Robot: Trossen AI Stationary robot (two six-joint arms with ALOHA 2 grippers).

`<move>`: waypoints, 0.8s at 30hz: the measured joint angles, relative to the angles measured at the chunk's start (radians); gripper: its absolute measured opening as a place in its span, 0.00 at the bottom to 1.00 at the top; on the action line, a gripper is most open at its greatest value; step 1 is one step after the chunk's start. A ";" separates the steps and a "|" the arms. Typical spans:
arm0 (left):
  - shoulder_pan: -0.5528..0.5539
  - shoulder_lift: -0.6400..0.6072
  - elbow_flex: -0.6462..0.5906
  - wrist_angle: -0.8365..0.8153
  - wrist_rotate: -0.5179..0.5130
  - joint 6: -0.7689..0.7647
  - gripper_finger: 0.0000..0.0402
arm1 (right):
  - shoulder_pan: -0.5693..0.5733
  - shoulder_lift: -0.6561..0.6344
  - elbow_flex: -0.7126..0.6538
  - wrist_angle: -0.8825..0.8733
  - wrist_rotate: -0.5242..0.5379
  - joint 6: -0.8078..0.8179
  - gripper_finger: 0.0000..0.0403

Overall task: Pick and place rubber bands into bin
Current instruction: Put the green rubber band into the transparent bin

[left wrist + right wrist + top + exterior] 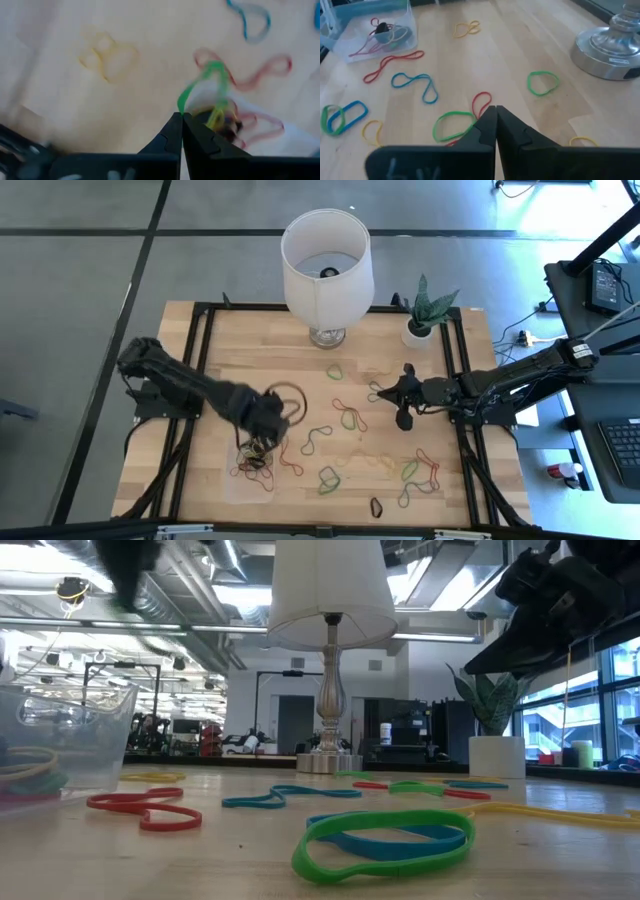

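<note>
The left tool [182, 116] is clamped on a thin green rubber band [200, 85], hanging above the clear shallow plastic bin [232, 485] at the lower left of the high view. Judged from this, the drop step is in hand, calling for the fingers to part. The right tool [495, 109], fingers together, waits mid-right over the wooden desk [460, 490], where many coloured loops [345, 419] remain scattered.

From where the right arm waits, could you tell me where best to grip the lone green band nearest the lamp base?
Probably straight down onto one side strand of the green band: it lies flat, open, clear of other bands.
</note>
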 joint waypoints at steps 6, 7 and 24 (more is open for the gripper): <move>-0.128 0.078 0.000 0.008 0.066 -0.166 0.01 | 0.000 0.000 0.000 0.001 -0.071 -0.024 0.02; -0.146 0.091 0.000 0.017 0.066 -0.186 0.01 | 0.000 0.000 0.000 0.000 -0.078 -0.028 0.02; -0.273 0.324 0.000 0.191 0.239 -0.279 0.01 | 0.000 0.000 0.000 0.001 -0.099 -0.034 0.02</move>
